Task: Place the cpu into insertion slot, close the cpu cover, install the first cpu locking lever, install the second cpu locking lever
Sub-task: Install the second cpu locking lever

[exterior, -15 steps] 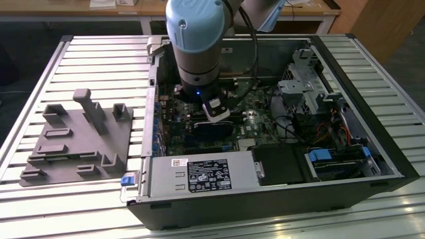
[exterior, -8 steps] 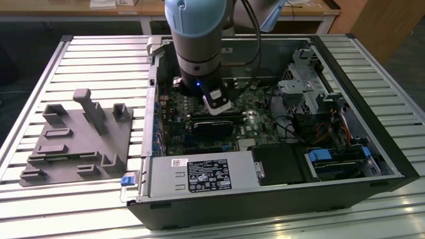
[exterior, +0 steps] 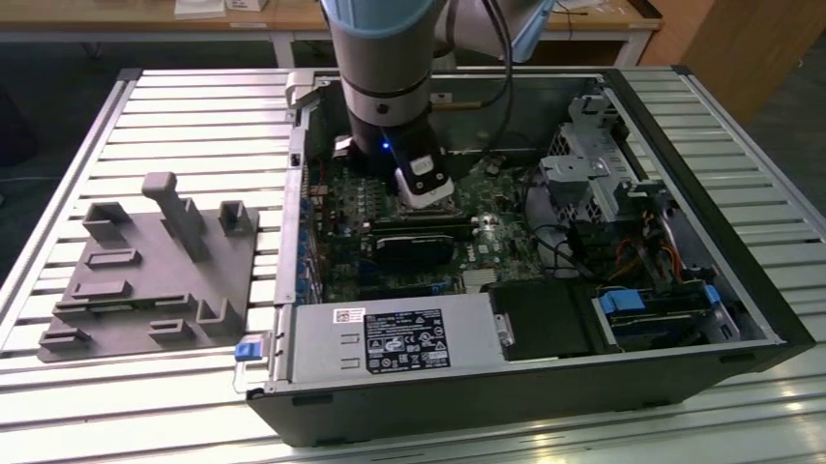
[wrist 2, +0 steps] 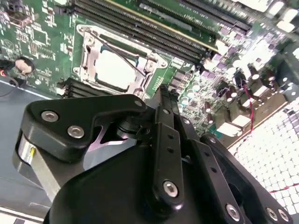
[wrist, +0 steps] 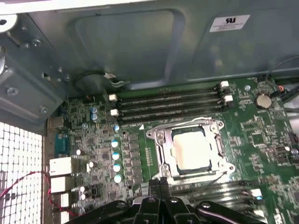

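The cpu (wrist: 190, 148) lies flat with its pale metal top up in the middle of the green motherboard; it also shows in the second wrist view (wrist 2: 112, 70). The silvery cpu cover (wrist: 161, 145) lies down around it as a frame. The insertion slot is hidden beneath the chip and cover. A thin wire locking lever stands raised from the frame. My gripper (wrist: 160, 181) hangs just off the socket's near side, fingers together and holding nothing. In the exterior view the gripper (exterior: 427, 193) is low inside the open computer case.
Long black memory slots (wrist: 168, 103) flank the socket. A row of capacitors (wrist: 115, 161) stands beside it. In the exterior view a black block (exterior: 416, 246), a grey power supply (exterior: 387, 340) and drive bays (exterior: 606, 184) crowd the case. A grey fixture plate (exterior: 142, 280) lies at the exterior view's left.
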`<state>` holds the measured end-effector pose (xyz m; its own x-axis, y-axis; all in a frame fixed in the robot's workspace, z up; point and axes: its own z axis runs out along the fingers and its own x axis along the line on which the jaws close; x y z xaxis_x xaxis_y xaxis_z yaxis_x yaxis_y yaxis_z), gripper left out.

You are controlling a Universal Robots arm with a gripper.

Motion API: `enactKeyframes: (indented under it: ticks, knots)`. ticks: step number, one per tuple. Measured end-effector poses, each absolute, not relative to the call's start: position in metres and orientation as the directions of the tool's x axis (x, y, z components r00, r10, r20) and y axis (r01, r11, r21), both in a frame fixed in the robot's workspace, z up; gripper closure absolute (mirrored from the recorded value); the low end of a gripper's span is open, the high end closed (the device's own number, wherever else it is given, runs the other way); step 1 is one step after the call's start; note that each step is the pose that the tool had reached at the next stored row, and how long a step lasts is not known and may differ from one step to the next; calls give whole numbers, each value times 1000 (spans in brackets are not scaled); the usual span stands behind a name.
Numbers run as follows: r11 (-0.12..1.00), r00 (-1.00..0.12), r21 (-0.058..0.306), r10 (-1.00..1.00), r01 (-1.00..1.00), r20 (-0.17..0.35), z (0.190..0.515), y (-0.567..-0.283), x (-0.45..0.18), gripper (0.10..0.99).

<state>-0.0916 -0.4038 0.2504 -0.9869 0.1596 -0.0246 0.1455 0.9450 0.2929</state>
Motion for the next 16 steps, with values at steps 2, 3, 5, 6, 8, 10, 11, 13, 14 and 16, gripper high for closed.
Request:
enactKeyframes:
  ticks: [2, 3, 5, 6, 8, 10, 11, 13, 14, 16]
  knots:
    - [950, -987, 276, 160, 146, -27, 252, -404, -90, 980]
    - [951, -987, 271, 161, 147, -28, 252, -404, -89, 980]
    - [953, -986, 264, 162, 149, -29, 252, -404, -85, 980]
    - [954, -986, 261, 163, 149, -30, 252, -404, -83, 980]
    - [955, -986, 255, 164, 151, -31, 252, -404, -78, 980]
    - [956, -986, 250, 166, 153, -32, 252, -404, -74, 980]
    - [957, -986, 248, 166, 153, -32, 252, -404, -71, 980]
    - [958, -985, 243, 168, 155, -33, 252, -404, -66, 980]
    - [958, -985, 240, 168, 156, -34, 252, -404, -64, 980]
    - [959, -985, 235, 169, 156, -35, 252, -404, -61, 980]
